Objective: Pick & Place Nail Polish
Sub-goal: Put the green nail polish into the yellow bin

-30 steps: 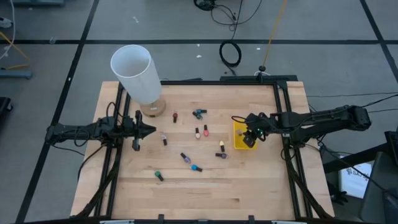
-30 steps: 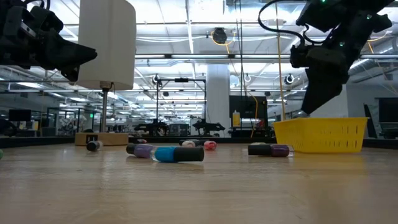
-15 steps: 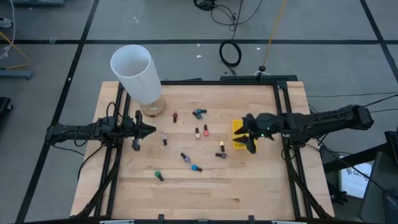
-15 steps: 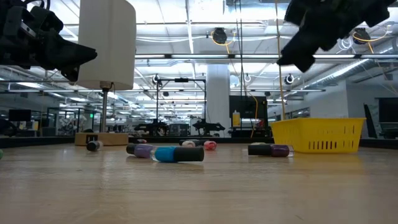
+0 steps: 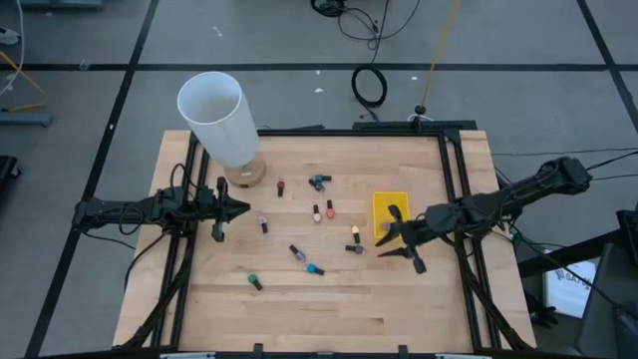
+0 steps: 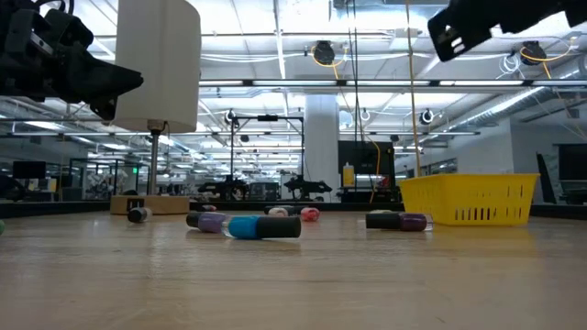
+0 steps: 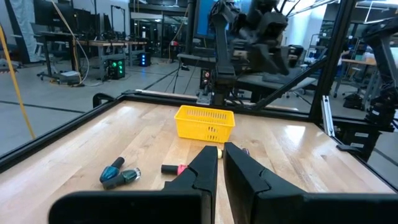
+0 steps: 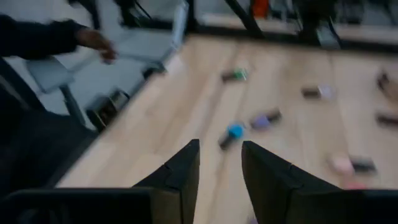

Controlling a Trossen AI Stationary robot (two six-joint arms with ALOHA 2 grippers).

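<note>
Several tiny nail polish bottles lie on their sides on the wooden table: a red one (image 5: 281, 186), a teal one (image 5: 319, 181), a yellow one (image 5: 355, 232), purple ones (image 5: 297, 252), a blue one (image 5: 315, 268) and a green one (image 5: 253, 281). My right gripper (image 5: 397, 244) is open and empty. It hangs high over the table just near-side of the yellow bin (image 5: 389, 211), and shows at the top of the low view (image 6: 463, 32). Its wrist view (image 8: 221, 158) looks over the bottles. My left gripper (image 5: 239, 210) waits shut at the table's left (image 7: 221, 168).
A big white cylinder (image 5: 217, 118) stands on a round base at the far left corner. A black frame (image 5: 454, 189) edges the table. A person's sleeve and hand (image 8: 74, 36) show beyond the table in the right wrist view. Bare wood lies along the near edge.
My right gripper has risen out of the yellow bin. It has swung toward the table's near edge and tipped from pointing down to more nearly level. The bottles on the table have stayed where they were.
</note>
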